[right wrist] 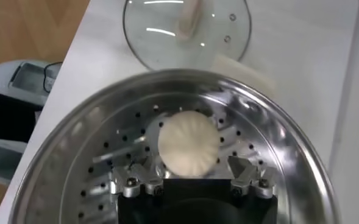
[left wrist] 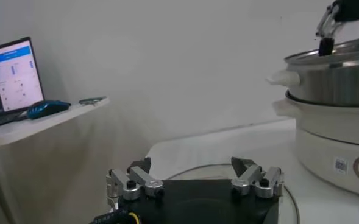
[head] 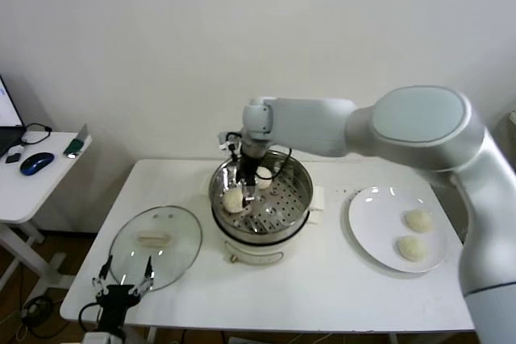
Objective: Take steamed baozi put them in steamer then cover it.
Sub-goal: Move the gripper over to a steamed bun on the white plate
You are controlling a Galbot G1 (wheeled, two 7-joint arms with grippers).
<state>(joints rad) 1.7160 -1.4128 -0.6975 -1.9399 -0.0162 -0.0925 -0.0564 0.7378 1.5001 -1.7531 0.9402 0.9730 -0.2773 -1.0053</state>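
Inside the steamer point(head: 298, 191), the right gripper point(right wrist: 191, 178) stood with jaws wide apart, a baozi point(right wrist: 188, 143) resting free between them on the perforated floor; two buns point(head: 418, 220) waited on the right-hand plate point(head: 363, 239), while the left gripper point(left wrist: 194, 182) idled, spread empty, near the glass lid point(head: 181, 231).

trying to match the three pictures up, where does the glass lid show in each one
Head view: the glass lid lies flat on the table, on the robot's left of the steamer.
Left wrist view: only a curved edge of the lid shows past the left hand.
Right wrist view: the lid lies beyond the steamer rim.
Shared landmark: the steamer.
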